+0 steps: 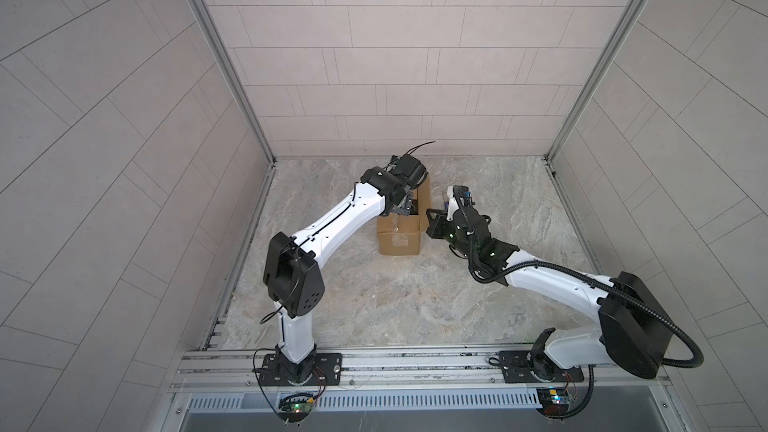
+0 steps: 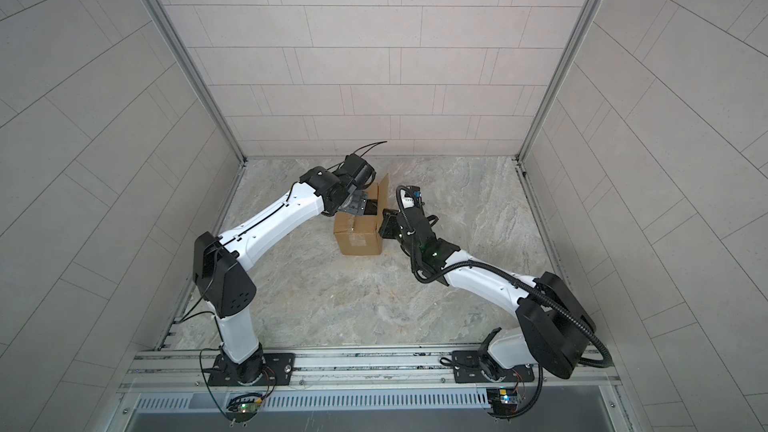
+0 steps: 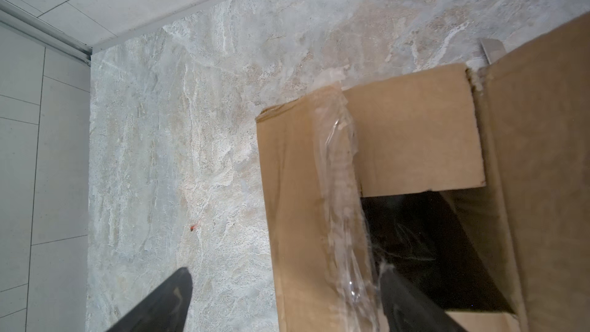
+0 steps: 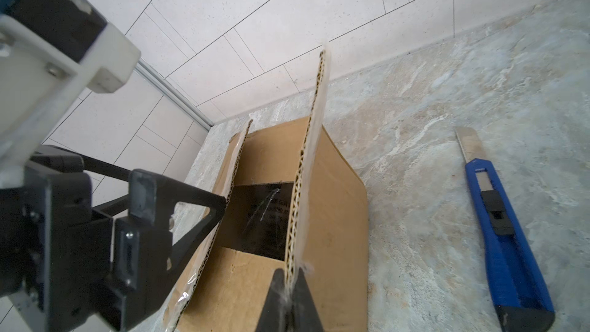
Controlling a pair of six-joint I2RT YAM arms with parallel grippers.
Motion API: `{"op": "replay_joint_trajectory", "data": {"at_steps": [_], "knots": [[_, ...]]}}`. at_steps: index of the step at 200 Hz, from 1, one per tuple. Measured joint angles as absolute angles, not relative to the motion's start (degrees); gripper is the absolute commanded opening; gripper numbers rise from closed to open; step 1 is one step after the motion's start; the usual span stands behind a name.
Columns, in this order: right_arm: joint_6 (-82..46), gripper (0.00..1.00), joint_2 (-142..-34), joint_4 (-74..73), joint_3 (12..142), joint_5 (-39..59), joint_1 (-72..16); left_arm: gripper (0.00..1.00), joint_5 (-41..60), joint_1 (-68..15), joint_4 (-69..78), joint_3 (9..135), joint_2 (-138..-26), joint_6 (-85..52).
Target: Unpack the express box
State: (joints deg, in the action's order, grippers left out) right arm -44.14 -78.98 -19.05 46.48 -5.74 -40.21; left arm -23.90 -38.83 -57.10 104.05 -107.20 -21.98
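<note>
The express box (image 1: 399,236) (image 2: 359,238) is a small brown carton standing mid-table with its top open. My right gripper (image 4: 290,284) (image 1: 431,218) is shut on the near end of the box's right flap (image 4: 314,154), which stands upright. My left gripper (image 3: 284,271) (image 2: 362,206) is open and straddles the left flap (image 3: 297,193), which carries torn clear tape (image 3: 340,186). One finger (image 3: 174,298) is outside over the table, the other (image 3: 405,301) is inside the opening. A dark glossy item (image 4: 261,215) (image 3: 427,244) lies inside the box.
A blue utility knife (image 4: 504,244) with its blade out lies on the stone tabletop (image 1: 415,297) just right of the box. Tiled walls (image 1: 374,76) enclose the back and both sides. A metal rail (image 1: 415,363) with the arm bases runs along the front.
</note>
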Motion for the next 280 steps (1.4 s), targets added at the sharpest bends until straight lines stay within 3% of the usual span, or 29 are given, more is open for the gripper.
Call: {"op": "replay_joint_trajectory", "data": {"at_steps": [69,112,153,206,280], "knots": [[-43.7,0.00,-78.5,-19.7,45.6,-6.6,-40.4,0.93,-24.1,-39.7,-57.8,106.7,-111.0,-21.8],[-43.5,0.00,-78.3,-19.7,45.5,-7.0,-40.5,0.78,-24.9,-39.6,-57.7,106.8,-111.5,-21.0],[-43.5,0.00,-78.3,-19.7,45.3,-7.2,-40.5,0.71,-24.3,-38.3,-57.3,106.8,-111.4,-20.2],[-43.5,0.00,-77.9,-19.8,45.0,-7.4,-40.6,0.44,-22.1,-37.7,-56.7,106.8,-110.7,-18.9],[-43.3,0.00,-77.5,-19.6,44.5,-8.2,-40.6,0.15,-14.6,-32.6,-50.9,98.8,-101.4,-18.2]]}}
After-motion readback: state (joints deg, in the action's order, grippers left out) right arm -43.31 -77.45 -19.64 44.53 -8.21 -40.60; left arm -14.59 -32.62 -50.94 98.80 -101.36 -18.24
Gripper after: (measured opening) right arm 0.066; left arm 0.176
